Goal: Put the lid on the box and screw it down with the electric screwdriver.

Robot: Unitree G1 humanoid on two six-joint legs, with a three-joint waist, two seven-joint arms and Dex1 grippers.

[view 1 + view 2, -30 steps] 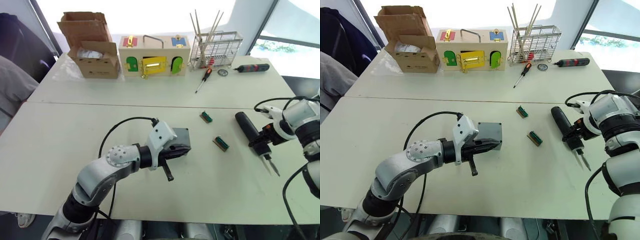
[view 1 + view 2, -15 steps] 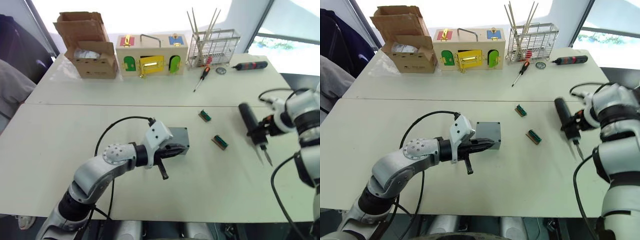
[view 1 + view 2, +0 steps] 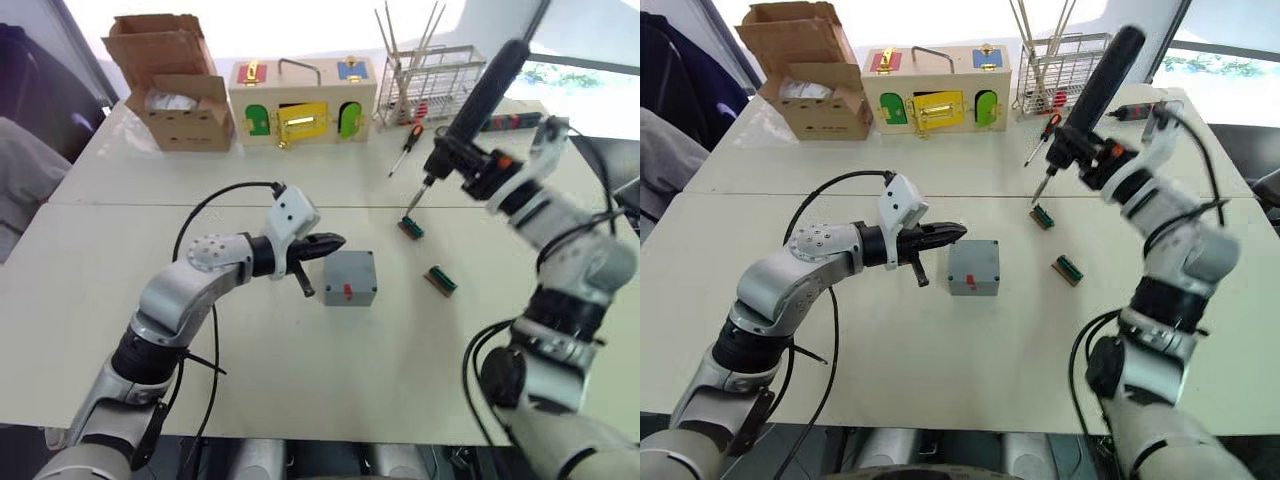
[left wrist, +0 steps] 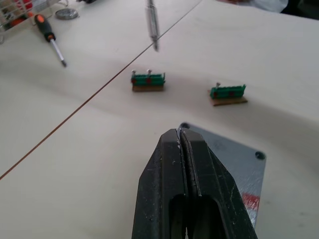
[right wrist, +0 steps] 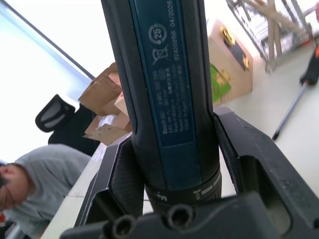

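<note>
The grey box [image 3: 350, 278] stands mid-table with a red mark on its front. The lid [image 4: 230, 155] lies flat on top of it, corner screw holes showing. My left gripper [image 3: 328, 243] is shut and empty, its tips just left of the box and apart from it. My right gripper [image 3: 462, 165] is shut on the electric screwdriver [image 3: 482, 88], held high and tilted over the table's right half. Its bit [image 3: 410, 200] points down above a green terminal block [image 3: 413, 228], right of the box. In the right wrist view the fingers [image 5: 249, 164] clamp the driver's body [image 5: 164, 74].
A second green terminal block [image 3: 441, 281] lies right of the box. Along the far edge stand a cardboard box [image 3: 175, 90], a wooden box with coloured doors [image 3: 300, 100] and a wire rack [image 3: 430, 85]. A red-and-black hand screwdriver [image 3: 408, 152] lies near the rack. A person sits at far left [image 5: 30, 189].
My right arm lifted the electric screwdriver off the table and swung it up and leftward, bit down. My left gripper drew back left off the box.
</note>
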